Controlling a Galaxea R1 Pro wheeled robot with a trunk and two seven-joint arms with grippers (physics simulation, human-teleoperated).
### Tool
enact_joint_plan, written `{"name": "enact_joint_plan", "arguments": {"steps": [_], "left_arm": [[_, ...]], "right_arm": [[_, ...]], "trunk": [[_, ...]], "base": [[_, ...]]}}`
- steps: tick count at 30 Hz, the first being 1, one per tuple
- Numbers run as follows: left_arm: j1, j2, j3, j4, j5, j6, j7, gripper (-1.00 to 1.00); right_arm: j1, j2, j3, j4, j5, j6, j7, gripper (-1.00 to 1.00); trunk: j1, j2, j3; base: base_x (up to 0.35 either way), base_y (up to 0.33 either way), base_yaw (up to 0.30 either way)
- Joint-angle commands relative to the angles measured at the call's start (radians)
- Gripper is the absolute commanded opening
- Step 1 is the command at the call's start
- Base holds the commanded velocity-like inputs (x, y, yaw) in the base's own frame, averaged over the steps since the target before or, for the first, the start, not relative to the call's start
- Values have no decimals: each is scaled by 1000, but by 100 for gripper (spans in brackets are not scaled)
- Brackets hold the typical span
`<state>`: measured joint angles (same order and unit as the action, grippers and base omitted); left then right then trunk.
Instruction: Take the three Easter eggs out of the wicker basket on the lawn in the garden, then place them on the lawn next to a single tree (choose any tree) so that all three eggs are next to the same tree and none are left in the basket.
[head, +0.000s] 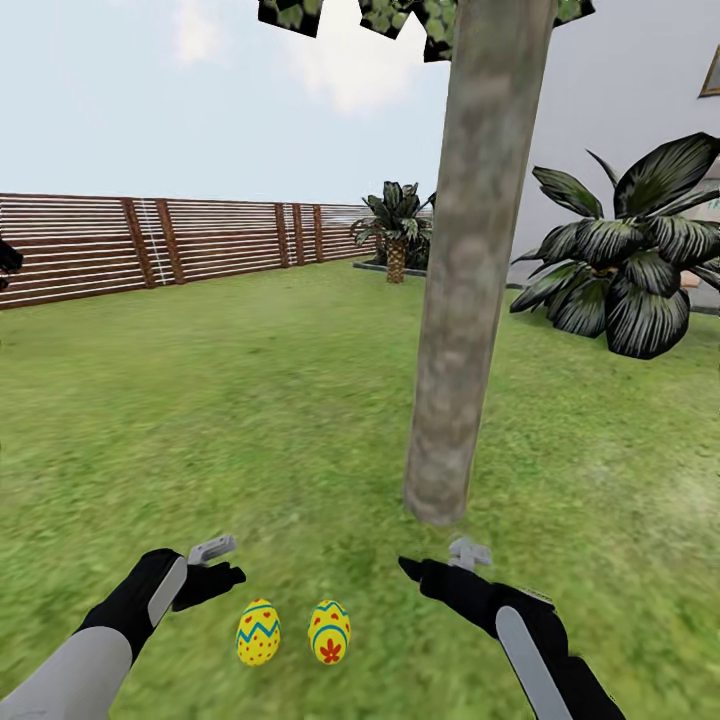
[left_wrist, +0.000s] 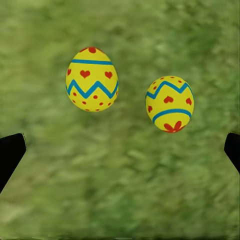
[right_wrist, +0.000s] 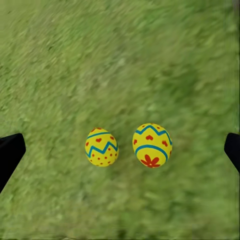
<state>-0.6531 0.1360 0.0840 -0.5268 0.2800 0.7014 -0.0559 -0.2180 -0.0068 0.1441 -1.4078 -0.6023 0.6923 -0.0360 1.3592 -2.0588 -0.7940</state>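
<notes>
1. Location of task items: two small yellow eggs painted with red hearts, red flowers and blue zigzag bands lie side by side on the mottled green grass lawn (head: 300, 400). The zigzag egg (head: 258, 632) and the flower egg (head: 329, 631) are just apart, not touching, near the base of the tall tree with the smooth grey-brown trunk (head: 470, 300)
2. A third egg and a wicker basket: not located; two eggs judged placed, one outstanding
3. Left gripper (head: 215, 565): stands wide open, holds nothing, above the grass just beside the zigzag egg (left_wrist: 92, 79); the flower egg (left_wrist: 170, 103) lies beyond it
4. Right gripper (head: 440, 565): fingers spread wide, empty, between the flower egg (right_wrist: 152, 145) and the trunk; the zigzag egg (right_wrist: 101, 146) is also seen from its wrist camera
5. Handling judgement: each egg appears light, rigid and smooth, hence slippery and prone to roll on its curved shell
6. Grasp point: close across the widest middle band, fingers on opposite flanks; avoid the tapered ends, where pads may slide off
7. Surroundings: brown slatted wooden fence (head: 150, 245), short palm (head: 397, 230)
</notes>
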Motion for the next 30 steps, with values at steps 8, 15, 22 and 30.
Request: {"name": "enact_joint_plan", "arguments": {"steps": [8, 15, 22, 30], "left_arm": [[0, 1, 7, -1, -4, 7, -5, 100], [0, -2, 6, -1, -5, 4, -3, 100], [0, -6, 1, -1, -8, 2, 2, 100], [0, -2, 0, 34, -9, -33, 2, 100]], "right_arm": [[62, -35, 0, 42, -5, -6, -2, 100], [95, -44, -4, 169, -3, -136, 0, 100], [97, -47, -7, 218, -6, -172, 4, 100], [97, -47, -47, 301, -4, -226, 5, 100]], "trunk": [[-31, 56, 24], [-58, 105, 45], [-85, 154, 59], [-116, 210, 74]], "base": [[-116, 0, 0], [-5, 0, -19], [0, 0, -126], [0, 0, -16]]}}
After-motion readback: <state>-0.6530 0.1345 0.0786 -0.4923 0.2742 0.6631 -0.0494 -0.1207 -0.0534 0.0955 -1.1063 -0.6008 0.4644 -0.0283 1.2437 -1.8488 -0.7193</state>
